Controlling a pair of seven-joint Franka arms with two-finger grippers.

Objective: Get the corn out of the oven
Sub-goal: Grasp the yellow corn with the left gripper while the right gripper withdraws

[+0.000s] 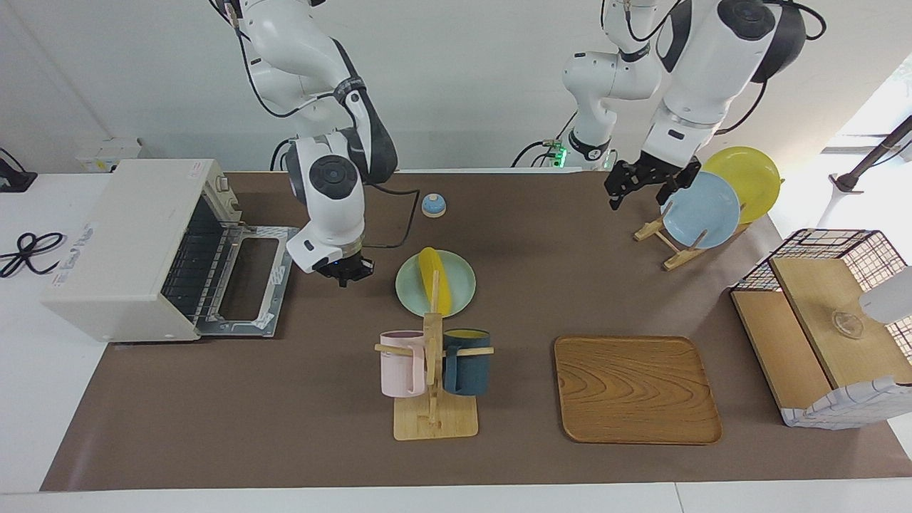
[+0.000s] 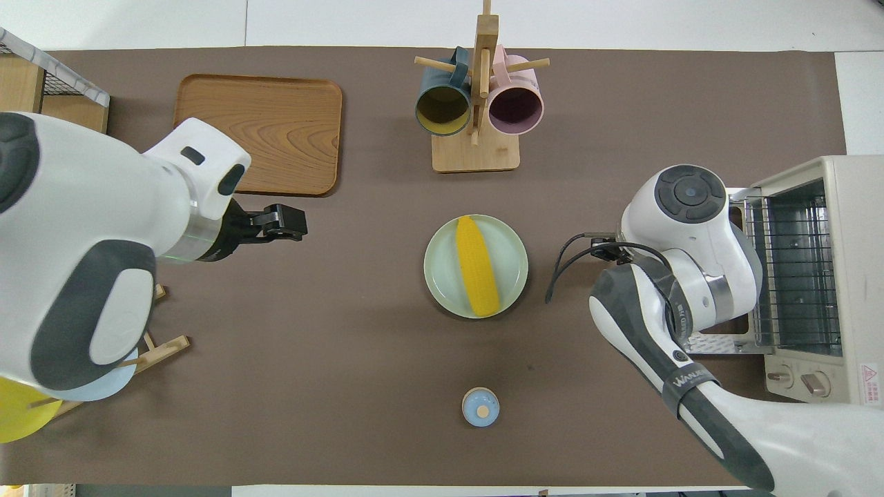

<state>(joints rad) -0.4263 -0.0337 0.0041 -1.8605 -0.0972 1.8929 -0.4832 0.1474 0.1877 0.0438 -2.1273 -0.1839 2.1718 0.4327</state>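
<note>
I see corn [image 2: 476, 265] flat on the plate [image 2: 509, 241], out of the oven [image 1: 121, 242]. Right gripper [image 1: 347, 272] clenched empty at plate's 3 o'clock; left gripper [image 1: 645, 182] released, waiting.

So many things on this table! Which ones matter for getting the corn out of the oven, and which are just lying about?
Job:
corn on the green plate
oven, door open
right gripper, shut

Lying about:
wooden tray
mug rack
plate stand
shelf box
blue bell
</note>
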